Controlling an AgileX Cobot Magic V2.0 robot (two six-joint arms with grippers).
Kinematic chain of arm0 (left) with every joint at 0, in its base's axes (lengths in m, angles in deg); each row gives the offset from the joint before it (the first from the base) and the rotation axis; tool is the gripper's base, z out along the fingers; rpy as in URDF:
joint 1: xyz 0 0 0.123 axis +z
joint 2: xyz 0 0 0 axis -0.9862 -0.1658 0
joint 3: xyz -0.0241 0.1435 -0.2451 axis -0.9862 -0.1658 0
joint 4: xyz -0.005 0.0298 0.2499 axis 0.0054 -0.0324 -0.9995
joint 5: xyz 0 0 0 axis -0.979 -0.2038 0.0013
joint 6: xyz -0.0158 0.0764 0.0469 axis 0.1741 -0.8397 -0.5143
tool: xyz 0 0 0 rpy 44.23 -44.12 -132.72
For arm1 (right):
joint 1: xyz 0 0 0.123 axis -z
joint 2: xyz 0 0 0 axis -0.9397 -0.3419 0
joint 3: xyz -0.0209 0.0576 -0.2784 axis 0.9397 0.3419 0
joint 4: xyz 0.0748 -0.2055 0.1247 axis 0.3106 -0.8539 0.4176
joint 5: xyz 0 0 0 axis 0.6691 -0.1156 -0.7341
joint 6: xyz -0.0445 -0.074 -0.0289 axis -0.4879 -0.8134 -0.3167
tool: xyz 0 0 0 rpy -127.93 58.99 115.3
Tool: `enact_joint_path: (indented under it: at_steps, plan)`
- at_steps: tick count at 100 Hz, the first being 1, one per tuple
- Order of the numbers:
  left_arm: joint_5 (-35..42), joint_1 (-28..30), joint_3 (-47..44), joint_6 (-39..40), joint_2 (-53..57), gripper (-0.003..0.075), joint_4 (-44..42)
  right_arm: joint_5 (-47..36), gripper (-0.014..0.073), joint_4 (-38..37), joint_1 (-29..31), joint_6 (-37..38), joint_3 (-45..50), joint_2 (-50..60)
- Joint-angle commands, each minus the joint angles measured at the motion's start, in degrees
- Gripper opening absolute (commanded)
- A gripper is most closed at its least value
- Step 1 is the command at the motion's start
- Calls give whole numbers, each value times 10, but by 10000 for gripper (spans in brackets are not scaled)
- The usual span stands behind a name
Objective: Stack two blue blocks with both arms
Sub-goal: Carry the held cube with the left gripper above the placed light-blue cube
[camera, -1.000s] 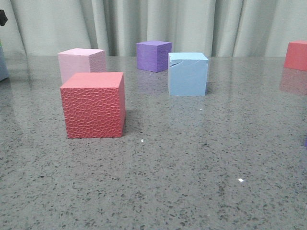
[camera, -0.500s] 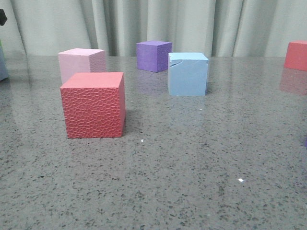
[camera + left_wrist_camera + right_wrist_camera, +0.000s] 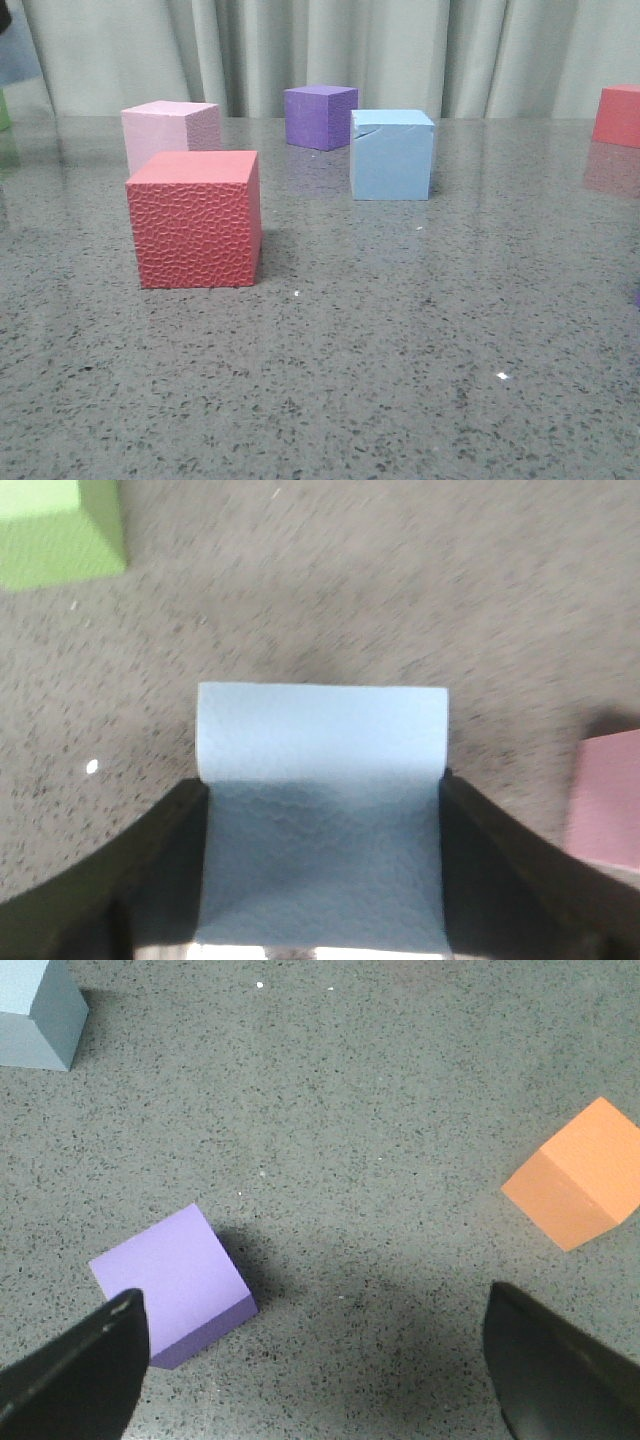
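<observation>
One pale blue block (image 3: 320,740) sits between the black fingers of my left gripper (image 3: 320,782), which is shut on its two sides and holds it above the table. In the front view this block (image 3: 18,55) is a blurred blue patch at the far left edge, raised off the surface. The other blue block (image 3: 392,155), with a curved crack near its top, stands on the table behind the middle; it also shows in the right wrist view (image 3: 35,1010). My right gripper (image 3: 312,1298) hangs open over bare table, with nothing between its fingers.
A textured red cube (image 3: 196,218) stands front left with a pink cube (image 3: 168,132) behind it. A purple cube (image 3: 320,116) sits at the back, a red cube (image 3: 620,115) far right. A green cube (image 3: 55,528) lies near the left gripper. A purple cube (image 3: 170,1285) and an orange cube (image 3: 575,1175) flank the right gripper.
The blue block at the far left edge has risen off the table in my left gripper. A green cube now shows where it stood. The other cubes have not moved.
</observation>
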State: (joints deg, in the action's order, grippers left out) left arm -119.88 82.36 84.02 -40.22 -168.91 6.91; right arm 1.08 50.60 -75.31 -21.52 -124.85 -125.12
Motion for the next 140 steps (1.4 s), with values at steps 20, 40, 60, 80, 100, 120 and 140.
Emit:
enact_joint_path:
  at_steps: [20, 40, 60, 80, 100, 120, 140]
  plan:
    - [-19, -62, 100, -8, 31, 294, 26, -39, 664, -9, 3, -4, -12, 0]
    - [-11, -143, 117, -19, 29, 294, 26, -40, 664, -9, 3, -4, -12, 0]
    - [22, -218, 125, -19, 24, 294, 26, -40, 664, -9, 3, -4, -12, 0]
    - [64, -274, 125, -21, 24, 294, 26, -40, 664, -9, 3, -4, -12, 0]
    - [94, -312, 125, -33, 23, 294, 26, -40, 664, -9, 3, -4, -12, 0]
    - [101, -334, 148, -51, -6, 294, 27, -41, 664, -9, 3, -4, -12, 0]
    - [92, -357, 186, -93, -50, 294, 29, -41, 664, -9, 3, -4, -12, 0]
